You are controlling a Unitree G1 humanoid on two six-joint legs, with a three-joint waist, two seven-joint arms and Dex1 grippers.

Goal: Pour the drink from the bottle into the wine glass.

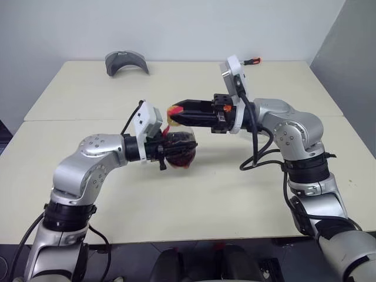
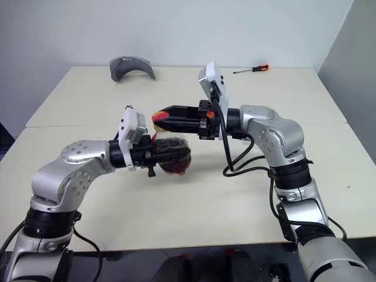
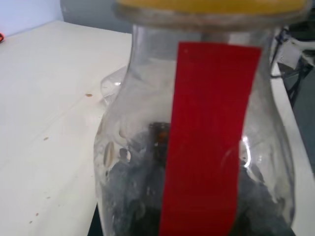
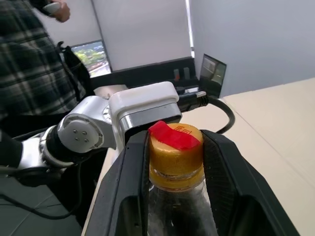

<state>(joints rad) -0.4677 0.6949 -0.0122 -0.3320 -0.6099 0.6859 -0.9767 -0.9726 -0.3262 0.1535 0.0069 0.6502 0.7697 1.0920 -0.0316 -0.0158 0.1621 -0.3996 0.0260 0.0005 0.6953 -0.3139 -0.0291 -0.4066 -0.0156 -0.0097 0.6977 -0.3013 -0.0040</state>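
The bottle, clear and round-bellied with a red tag strip, hangs above the middle of the table. It is about upright with its neck up. Dark reddish drink fills its belly. My left gripper is shut around that belly from the left. My right gripper reaches in level from the right. Its two black fingers are shut on either side of the yellow cap. The wine glass is only partly in view.
The pale table has a seam running across its middle. A grey curved object lies at the back left. An orange-handled screwdriver lies at the back right. A person in a plaid shirt stands off to the side near my left arm.
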